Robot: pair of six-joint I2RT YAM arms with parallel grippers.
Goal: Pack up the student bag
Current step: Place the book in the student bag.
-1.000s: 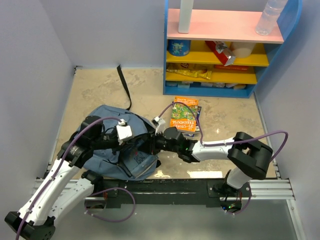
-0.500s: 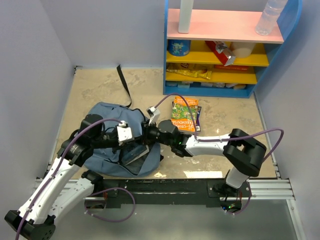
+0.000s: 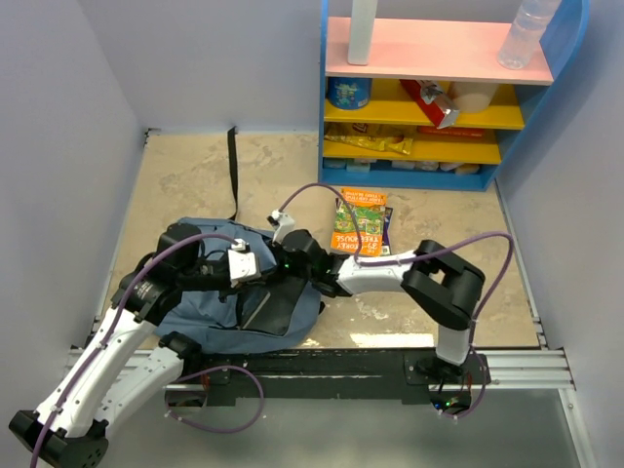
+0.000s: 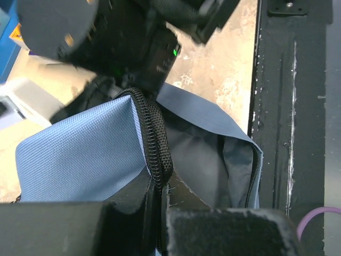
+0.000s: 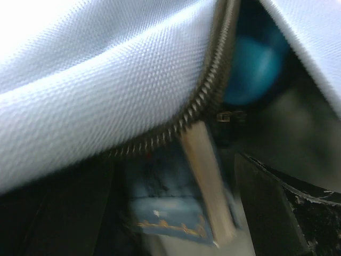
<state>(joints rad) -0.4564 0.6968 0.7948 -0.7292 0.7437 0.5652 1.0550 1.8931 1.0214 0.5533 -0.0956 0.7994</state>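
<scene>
- The student bag is slumped in the lower left of the overhead view, just above the arms' mounting rail. It's on the beige marbled floor, with its dark lining gaping open toward the middle of the frame.
- The left gripper has clamped down on the bag's zippered rim. In the left wrist view the black zipper runs straight down between the two dark fingers at the bottom of the picture, so it's pinching the edge with blue cloth bunched up on the left.
- The right arm reaches leftward across the middle of the overhead shot, and its tip is buried in the bag's mouth.
- The right gripper is honestly a blurry mess. Its two fingers sit apart at the lower corners of the frame, and a book with a bluish cover and a cream page edge is between them. They're not actually squeezing it, just straddling it.
- In that same view, light blue fabric fills the top and a zipper line curves down the centre.
- A small stack of books with an orange and green cover lies on the floor right of centre, well clear of the bag.
- A blue shelf unit with pink and yellow boards sits in the upper right.
- A black strap trails up from the bag toward the back wall.
</scene>
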